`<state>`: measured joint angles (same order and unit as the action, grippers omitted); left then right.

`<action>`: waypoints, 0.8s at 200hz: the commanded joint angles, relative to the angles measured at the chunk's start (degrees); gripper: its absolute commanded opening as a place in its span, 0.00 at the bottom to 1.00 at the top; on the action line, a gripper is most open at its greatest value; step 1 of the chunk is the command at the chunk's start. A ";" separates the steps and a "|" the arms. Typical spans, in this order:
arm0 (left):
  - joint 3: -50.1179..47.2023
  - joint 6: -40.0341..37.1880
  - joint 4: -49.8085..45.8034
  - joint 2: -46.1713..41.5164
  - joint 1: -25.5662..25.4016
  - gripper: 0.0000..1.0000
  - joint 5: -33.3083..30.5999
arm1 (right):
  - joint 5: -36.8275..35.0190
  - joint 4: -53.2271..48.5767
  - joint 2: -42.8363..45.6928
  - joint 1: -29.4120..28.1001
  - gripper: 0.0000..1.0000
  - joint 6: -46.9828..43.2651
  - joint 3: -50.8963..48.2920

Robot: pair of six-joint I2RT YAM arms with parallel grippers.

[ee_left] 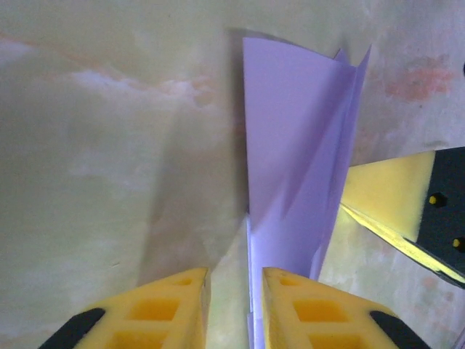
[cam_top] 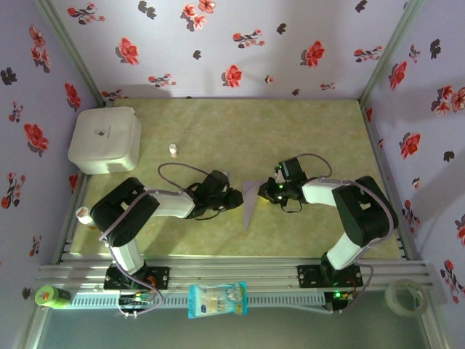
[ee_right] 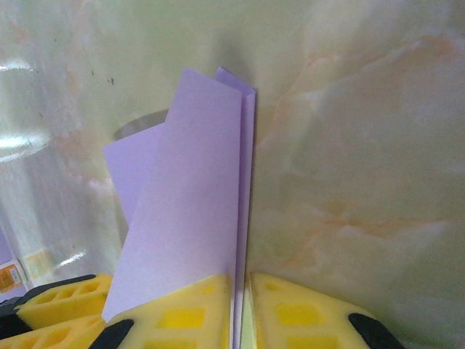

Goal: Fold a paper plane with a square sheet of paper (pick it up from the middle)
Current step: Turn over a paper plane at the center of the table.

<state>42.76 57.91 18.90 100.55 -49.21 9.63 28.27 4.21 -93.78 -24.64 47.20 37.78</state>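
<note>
The pale-lilac sheet of paper is folded into a slim paper plane shape and stands on edge at mid-table, its tip toward the near side. My right gripper comes from the right and is shut on its layered fold; the pinch shows paper between the yellow pads. My left gripper faces it from the left. Its jaws stand slightly apart, and a paper edge runs along the inner face of the right finger with bare table showing in the gap. A right-gripper finger is visible beside the paper.
A white rounded box sits at the back left and a small bottle near it. On the front rail lie a blue-and-white packet, a tape roll and a green item. Flowered walls enclose the table.
</note>
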 commanded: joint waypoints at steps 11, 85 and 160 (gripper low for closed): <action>2.05 -1.73 1.42 1.96 0.27 0.27 2.21 | 0.51 0.80 -1.02 -0.49 0.15 1.01 -0.70; 0.60 -1.92 1.74 2.39 -0.47 0.30 7.45 | 0.29 0.60 -0.90 -0.49 0.15 0.89 -0.65; -0.84 -1.05 2.37 1.70 -1.28 0.29 11.26 | 0.34 0.67 -1.25 -0.50 0.15 0.88 -1.08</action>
<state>43.00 56.84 21.87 102.41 -49.60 17.85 28.27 4.47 -93.78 -24.64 47.18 37.63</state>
